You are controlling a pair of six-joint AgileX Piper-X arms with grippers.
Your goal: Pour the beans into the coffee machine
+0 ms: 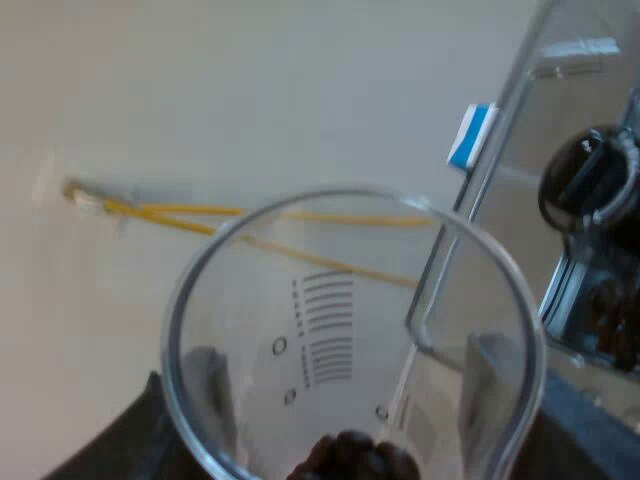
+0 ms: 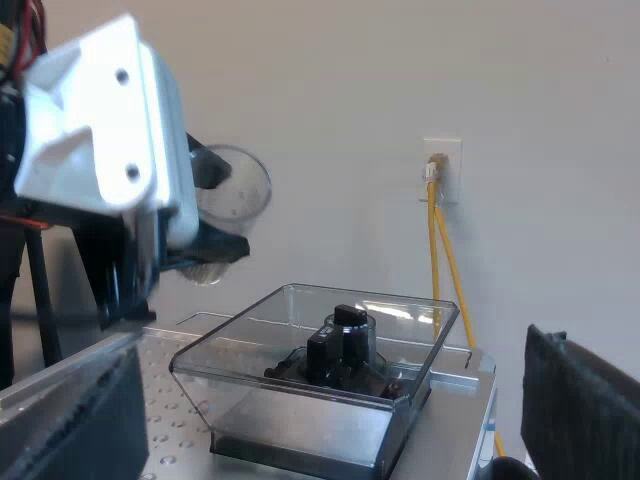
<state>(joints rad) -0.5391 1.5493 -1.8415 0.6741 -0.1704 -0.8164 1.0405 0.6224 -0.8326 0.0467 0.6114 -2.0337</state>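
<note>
Find left gripper [image 1: 350, 400] clamped on the measuring glass [image 1: 350, 330], a finger at each side of its wall. Note a small clump of coffee beans [image 1: 350, 458] inside. From the right wrist view, see the glass tipped on its side, raised above the espresso machine [image 2: 468, 382] top — near the bean hopper [image 2: 250, 392], not touching it. Record a black knob [image 2: 340, 338] at the hopper's middle. Find right gripper [image 2: 330, 430] spread wide, holding nothing. Note yellow cables [image 2: 440, 260] hanging from a wall socket [image 2: 441, 165].
</note>
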